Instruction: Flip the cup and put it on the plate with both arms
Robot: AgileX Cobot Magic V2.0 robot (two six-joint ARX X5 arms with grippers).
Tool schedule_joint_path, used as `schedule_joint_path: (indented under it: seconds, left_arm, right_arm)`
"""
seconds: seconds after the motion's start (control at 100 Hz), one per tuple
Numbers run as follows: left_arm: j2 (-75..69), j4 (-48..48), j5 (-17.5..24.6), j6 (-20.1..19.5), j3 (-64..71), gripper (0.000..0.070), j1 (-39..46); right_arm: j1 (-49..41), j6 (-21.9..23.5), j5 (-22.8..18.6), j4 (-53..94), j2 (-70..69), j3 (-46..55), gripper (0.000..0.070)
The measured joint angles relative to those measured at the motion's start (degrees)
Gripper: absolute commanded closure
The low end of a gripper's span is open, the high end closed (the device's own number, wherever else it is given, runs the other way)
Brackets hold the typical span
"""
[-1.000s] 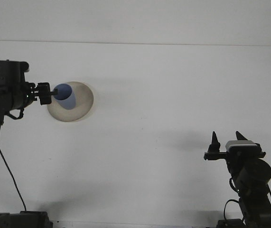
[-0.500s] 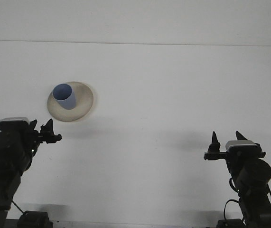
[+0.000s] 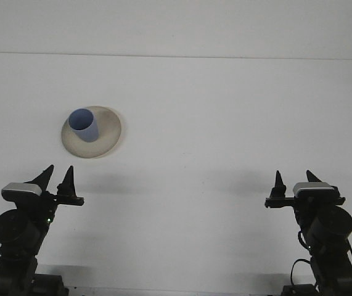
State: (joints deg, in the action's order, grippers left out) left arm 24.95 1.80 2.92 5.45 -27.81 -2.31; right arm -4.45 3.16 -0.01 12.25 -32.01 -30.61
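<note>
Front view shows us the blue cup standing upright, mouth up, on the beige plate, set toward the plate's left side. Both rest on the white table.

Our left claw sits low at the near left edge, its two dark fingers pointing up and away with a clear gap between them, so we read it as spread and holding nothing. From that claw, the cup and plate lie ahead and slightly to the right, apart from the fingertips, with bare table between them.

Our right claw sits low at the near right edge, fingers likewise pointing up and parted, empty. From it, the cup and plate lie far off to the left and farther out on the table, well apart.

We see a small grey block mounted just behind each claw, on top of the dark wrist body. A dark cable loops beside the right arm's base. The two claws sit at nearly the same height in the picture, well apart from each other.
</note>
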Motion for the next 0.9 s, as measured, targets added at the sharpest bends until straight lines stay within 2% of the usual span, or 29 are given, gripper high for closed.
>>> schedule_joint_path:
  seconds: [0.06, 0.09, 0.12, 0.15, 0.2, 0.26, 0.28, 0.3, 0.9]
  left_arm:
    - [0.0, 0.0, 0.0, 0.0, 0.0, 0.0361, 0.0]
    - [0.0, 0.0, 0.0, 0.0, 0.0, 0.0362, 0.0]
    - [0.0, 0.0, 0.0, 0.0, 0.0, 0.0369, 0.0]
    - [0.0, 0.0, 0.0, 0.0, 0.0, 0.039, 0.0]
    - [0.0, 0.1, 0.0, 0.0, 0.0, 0.0476, 0.0]
    - [0.0, 0.2, 0.0, 0.0, 0.0, 0.0627, 0.0]
    - [0.0, 0.2, 0.0, 0.0, 0.0, 0.0682, 0.0]
    - [0.0, 0.3, 0.0, 0.0, 0.0, 0.07, 0.0]
    - [0.0, 0.3, 0.0, 0.0, 0.0, 0.0689, 0.0]
  right_arm:
    - [0.0, 0.0, 0.0, 0.0, 0.0, 0.0, 0.0174]
    - [0.0, 0.0, 0.0, 0.0, 0.0, 0.0, 0.0202]
    - [0.0, 0.0, 0.0, 0.0, 0.0, 0.0, 0.0256]
    - [0.0, 0.0, 0.0, 0.0, 0.0, 0.0, 0.0343]
    - [0.0, 0.0, 0.0, 0.0, 0.0, 0.0, 0.0474]
    - [0.0, 0.0, 0.0, 0.0, 0.0, 0.0, 0.063]
    - [0.0, 0.0, 0.0, 0.0, 0.0, 0.0, 0.0672]
    - [0.0, 0.0, 0.0, 0.0, 0.0, 0.0, 0.07]
    - [0.0, -0.2, 0.0, -0.1, 0.0, 0.0, 0.07]
